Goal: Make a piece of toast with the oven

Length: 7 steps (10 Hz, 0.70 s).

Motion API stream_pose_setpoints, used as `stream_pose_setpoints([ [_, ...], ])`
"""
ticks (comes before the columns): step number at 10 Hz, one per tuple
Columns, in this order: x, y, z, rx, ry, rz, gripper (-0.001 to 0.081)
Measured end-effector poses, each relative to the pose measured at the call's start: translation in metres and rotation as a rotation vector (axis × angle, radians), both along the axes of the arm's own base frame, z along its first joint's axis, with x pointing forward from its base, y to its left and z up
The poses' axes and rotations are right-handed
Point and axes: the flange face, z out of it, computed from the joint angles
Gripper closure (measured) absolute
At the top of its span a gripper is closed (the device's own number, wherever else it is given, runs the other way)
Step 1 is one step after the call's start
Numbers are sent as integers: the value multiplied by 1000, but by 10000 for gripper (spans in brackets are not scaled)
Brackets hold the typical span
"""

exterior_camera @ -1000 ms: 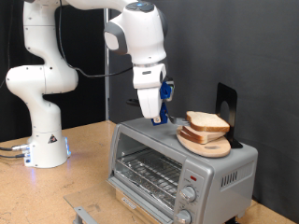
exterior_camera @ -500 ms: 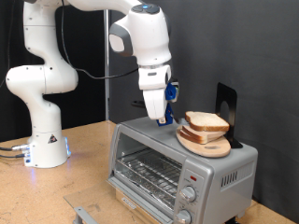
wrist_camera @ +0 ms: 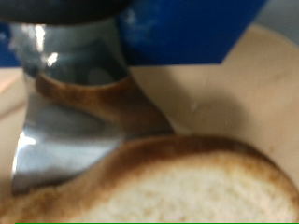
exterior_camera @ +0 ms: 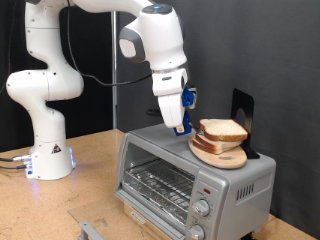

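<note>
Nearing the bread stack [exterior_camera: 222,133], the end effector [exterior_camera: 182,127] has shifted right; grip state unclear.

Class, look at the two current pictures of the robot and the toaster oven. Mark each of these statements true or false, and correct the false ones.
1. The bread slices lie piled on a round wooden plate on top of the oven. True.
2. The gripper is inside the oven. False: it hangs above the oven's top, just on the exterior view's left of the bread pile.
3. A slice of bread lies on the wire rack. False: the rack shows no bread.
4. The oven door is closed. True.
5. The oven has no knobs. False: two round knobs sit on its front panel.
</note>
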Motion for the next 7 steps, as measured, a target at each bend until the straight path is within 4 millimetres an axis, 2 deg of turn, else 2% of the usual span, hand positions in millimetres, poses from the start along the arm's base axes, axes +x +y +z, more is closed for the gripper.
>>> stream_pose_setpoints([
  [3, -2, -22, 7, 50, -33, 45, 542],
  [7, -15, -65, 19, 70, -34, 76, 542],
])
